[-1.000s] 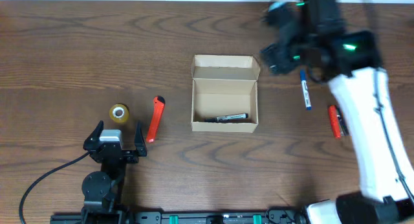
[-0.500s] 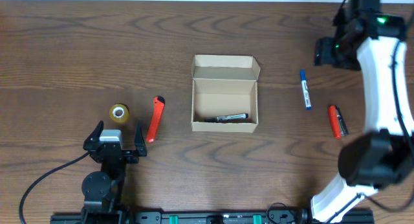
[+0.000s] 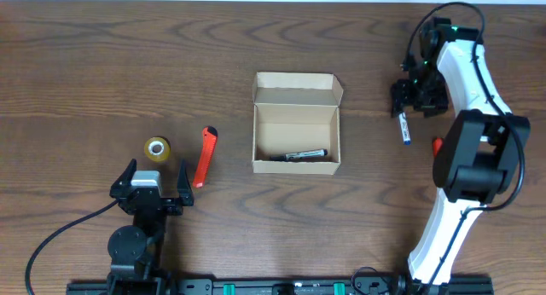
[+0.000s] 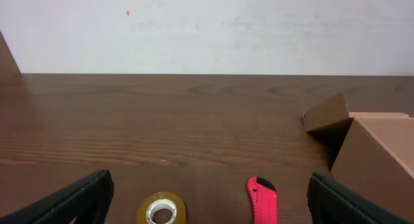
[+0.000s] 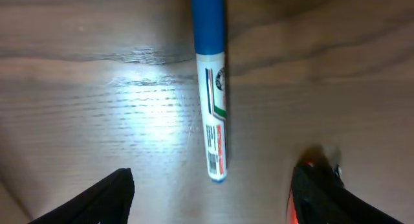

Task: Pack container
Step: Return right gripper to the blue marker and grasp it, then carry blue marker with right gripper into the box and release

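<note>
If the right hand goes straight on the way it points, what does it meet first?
Probably the blue marker, lying on the table straight ahead, in line with the gap between the open fingers of the right hand. Remaining depth is unclear.

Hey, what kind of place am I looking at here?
Probably a robotics lab bench set up for practice runs: a wood-grain table against a plain white wall, a robot arm over it, and staged props such as an open cardboard box and a blue marker.
</note>
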